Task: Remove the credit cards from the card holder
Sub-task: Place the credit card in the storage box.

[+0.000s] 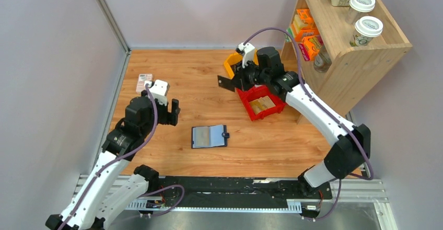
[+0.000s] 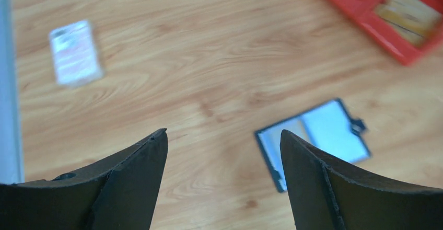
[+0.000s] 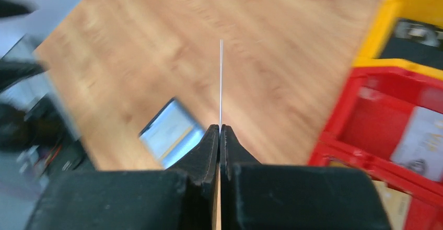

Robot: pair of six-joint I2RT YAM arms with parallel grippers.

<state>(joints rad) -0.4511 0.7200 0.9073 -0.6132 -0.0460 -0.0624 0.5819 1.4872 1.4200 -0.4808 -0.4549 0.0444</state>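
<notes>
The card holder [image 1: 209, 136] lies open and flat in the middle of the table, its pale blue pockets facing up; it also shows in the left wrist view [image 2: 326, 133] and the right wrist view [image 3: 171, 130]. My right gripper [image 1: 236, 78] [image 3: 220, 128] is shut on a credit card [image 1: 226, 82], held above the table at the back next to the bins. In the right wrist view that card [image 3: 221, 83] is edge-on, a thin pale line. My left gripper [image 1: 174, 111] [image 2: 223, 133] hangs open and holds nothing, left of the holder.
A red bin [image 1: 249, 110] [image 2: 365, 10] [image 3: 360, 120] with pale flat items stands right of the holder, a yellow bin [image 1: 231, 62] [image 3: 386, 26] behind it. A pink-white box [image 1: 143, 82] [image 2: 74, 52] lies at the back left. A wooden shelf [image 1: 360, 47] stands at the right.
</notes>
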